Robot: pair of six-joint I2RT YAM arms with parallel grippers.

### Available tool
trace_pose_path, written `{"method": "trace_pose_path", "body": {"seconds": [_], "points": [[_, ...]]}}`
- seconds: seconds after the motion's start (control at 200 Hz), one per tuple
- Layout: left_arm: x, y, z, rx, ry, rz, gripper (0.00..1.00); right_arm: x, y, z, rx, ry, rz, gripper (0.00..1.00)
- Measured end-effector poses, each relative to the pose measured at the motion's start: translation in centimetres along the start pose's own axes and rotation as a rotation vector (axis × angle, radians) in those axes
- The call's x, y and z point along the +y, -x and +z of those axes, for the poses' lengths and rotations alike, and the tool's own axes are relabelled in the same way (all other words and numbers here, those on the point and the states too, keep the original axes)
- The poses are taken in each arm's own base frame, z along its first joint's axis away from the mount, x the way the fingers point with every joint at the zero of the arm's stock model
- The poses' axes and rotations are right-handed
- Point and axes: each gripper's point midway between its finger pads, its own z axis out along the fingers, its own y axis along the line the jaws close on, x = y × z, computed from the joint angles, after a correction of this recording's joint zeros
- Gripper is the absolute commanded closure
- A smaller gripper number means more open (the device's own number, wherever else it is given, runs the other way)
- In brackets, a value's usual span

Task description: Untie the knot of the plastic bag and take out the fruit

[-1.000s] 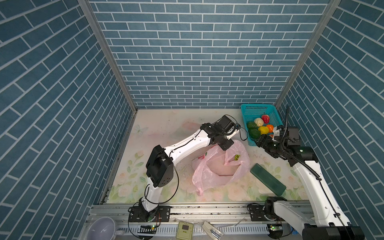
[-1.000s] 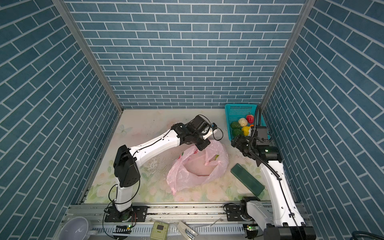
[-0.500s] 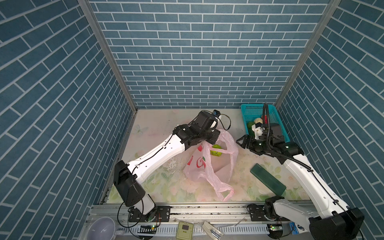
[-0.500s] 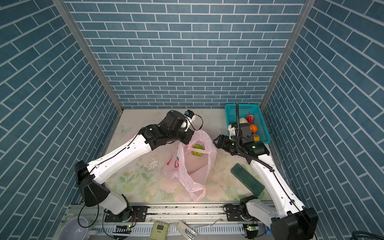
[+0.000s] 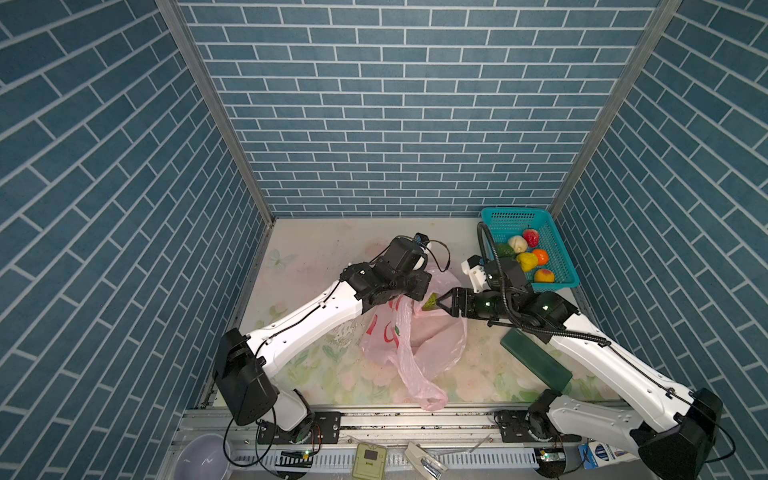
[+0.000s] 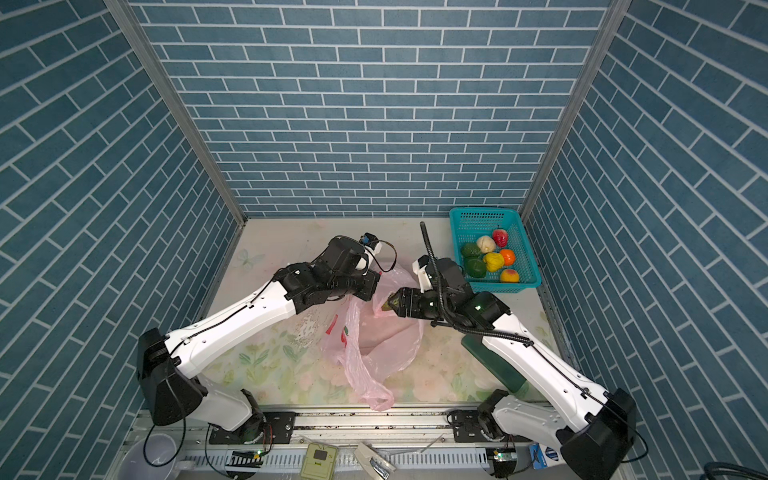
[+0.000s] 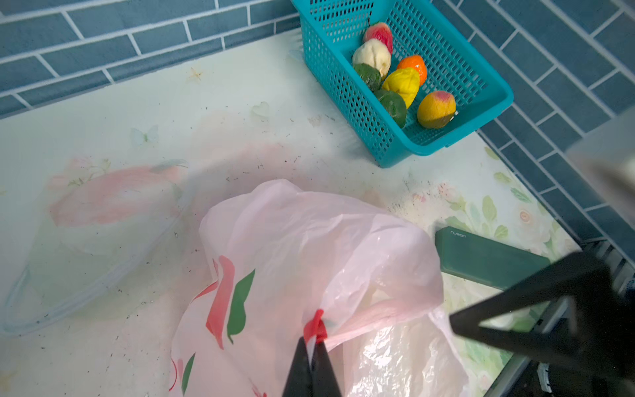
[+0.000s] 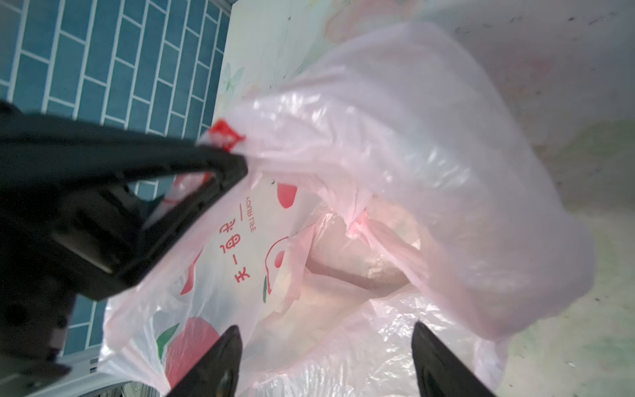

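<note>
White left arm [image 5: 307,324]: based at the near edge of the table [image 5: 311,249] toward the left corner, stretched toward its middle.
Clear container [image 7: 96,240]: translucent, lying on the table just beside the plastic bag [image 7: 309,257] in the left wrist view; form hard to make out.
Left gripper [image 7: 312,340]: jaws pinched tight on a red-printed fold of the bag's rim, holding that rim up off the table.
Plastic bag [image 5: 415,349]: thin translucent pink film with red apples and red writing; middle of the table, upper edge hung from the left gripper, mouth gaping toward the right gripper [image 5: 439,302], lower part slumped on the table, one handle loop [image 5: 430,399] trailing to the near edge.
Light green fruit [image 5: 431,300]: one piece at the bag's raised mouth, right at the right gripper's tips in both top views; whether they touch cannot be told.
Right gripper [image 8: 324,330]: fingers [image 8: 213,371] spread wide and unclamped, pointing into the bag's mouth, pink film ahead of them.
Dark green case [image 5: 536,361]: flat, oblong, on the table toward the near right corner, partly under the right arm [image 5: 602,357].
Teal basket [image 5: 515,218]: perforated plastic, at the far right corner of the table, apart from the bag.
Fruit in basket: seven pieces packed close: red piece [image 6: 500,237], cream-white piece [image 6: 485,244], dark green piece [image 6: 470,250], second dark green piece [image 6: 475,266], yellow piece [image 6: 493,261], orange piece [image 6: 508,257], yellow-red piece [image 6: 509,275].
</note>
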Motion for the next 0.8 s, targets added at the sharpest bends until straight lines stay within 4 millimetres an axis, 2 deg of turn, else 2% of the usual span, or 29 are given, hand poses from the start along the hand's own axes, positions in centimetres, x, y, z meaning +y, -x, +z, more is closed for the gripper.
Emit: {"method": "trace_pose_path", "body": {"seconds": [0.115, 0.22, 0.44, 0.535, 0.64, 0.8], "points": [[-0.3, 0.8, -0.2, -0.032, -0.012, -0.005, 1.00, 0.2, -2.3, 1.2, 0.019, -0.011, -0.036, 0.26], [-0.6, 1.1, -0.3, -0.043, -0.026, -0.011, 1.00, -0.7, -3.6, 2.8, 0.003, -0.040, -0.064, 0.28], [-1.3, 1.7, -0.3, -0.061, -0.071, -0.022, 1.00, -3.5, -4.5, 7.2, -0.026, -0.099, -0.051, 0.34], [-1.7, 1.9, -0.5, -0.067, -0.096, -0.023, 1.00, -4.2, -4.3, 9.2, -0.046, -0.113, -0.053, 0.35], [-2.3, 2.1, -0.9, -0.074, -0.133, -0.021, 1.00, -4.7, -3.0, 10.7, -0.116, -0.134, -0.047, 0.35], [-3.0, 1.4, -1.6, -0.062, -0.184, -0.013, 1.00, -7.0, -0.3, 11.0, -0.295, -0.237, 0.025, 0.35]]}}
